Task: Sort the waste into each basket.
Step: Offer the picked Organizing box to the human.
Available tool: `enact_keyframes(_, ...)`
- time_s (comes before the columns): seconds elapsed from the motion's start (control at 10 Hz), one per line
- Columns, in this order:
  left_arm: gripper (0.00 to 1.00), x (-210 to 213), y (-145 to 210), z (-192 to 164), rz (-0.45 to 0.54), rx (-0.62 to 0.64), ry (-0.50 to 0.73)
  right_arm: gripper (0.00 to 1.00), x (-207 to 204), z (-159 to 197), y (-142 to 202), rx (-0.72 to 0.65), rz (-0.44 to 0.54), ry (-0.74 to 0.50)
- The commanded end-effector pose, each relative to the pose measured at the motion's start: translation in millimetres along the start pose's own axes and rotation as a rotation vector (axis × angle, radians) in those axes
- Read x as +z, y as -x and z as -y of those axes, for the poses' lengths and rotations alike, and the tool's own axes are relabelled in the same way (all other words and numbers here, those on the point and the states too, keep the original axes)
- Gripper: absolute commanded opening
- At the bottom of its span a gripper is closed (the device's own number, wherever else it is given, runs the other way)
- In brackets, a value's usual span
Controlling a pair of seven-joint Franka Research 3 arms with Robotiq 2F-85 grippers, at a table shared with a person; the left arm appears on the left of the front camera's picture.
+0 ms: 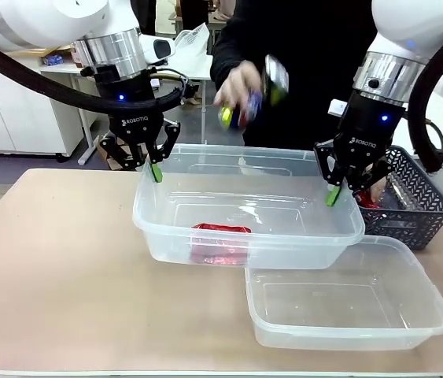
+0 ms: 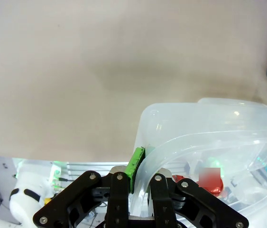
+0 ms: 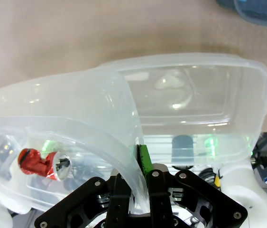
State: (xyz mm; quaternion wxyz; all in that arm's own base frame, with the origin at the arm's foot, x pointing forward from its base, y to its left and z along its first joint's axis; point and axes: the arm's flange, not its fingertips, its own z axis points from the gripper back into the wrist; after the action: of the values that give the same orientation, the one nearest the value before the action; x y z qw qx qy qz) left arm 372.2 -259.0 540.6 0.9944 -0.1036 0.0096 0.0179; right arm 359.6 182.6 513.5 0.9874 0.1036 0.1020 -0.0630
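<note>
Front: left gripper (image 1: 156, 169) and right gripper (image 1: 333, 193) clamped on opposite end rims of tub (image 1: 284, 240) with can (image 1: 219, 242) inside, second tub (image 1: 347, 335) near on worktop (image 1: 64, 260); left wrist: rim bowed at pad (image 2: 135, 164), likely to slip; right wrist: same flex, risking tilt and spilled can.

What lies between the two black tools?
Left tool and right tool grip a clear rectangular plastic tub between them; a crushed red metal can lies inside, front view.

Readable print: the brand name on both grippers.
"ROBOTIQ" stands in white on the black body of the left gripper (image 1: 156, 172) and of the right gripper (image 1: 333, 196), just above the fingers.
</note>
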Motion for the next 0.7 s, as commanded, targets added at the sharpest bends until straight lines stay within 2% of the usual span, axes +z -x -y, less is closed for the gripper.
enact_keyframes(0.0,0.06,8.3,-2.4,-0.8,0.001,0.009,0.02,0.05,0.7,1.6,0.9,-0.003,0.004,-0.007)
enact_keyframes(0.6,0.06,8.3,-2.4,-0.8,0.001,0.009,0.02,0.05,0.7,1.6,0.9,-0.003,0.004,-0.007)
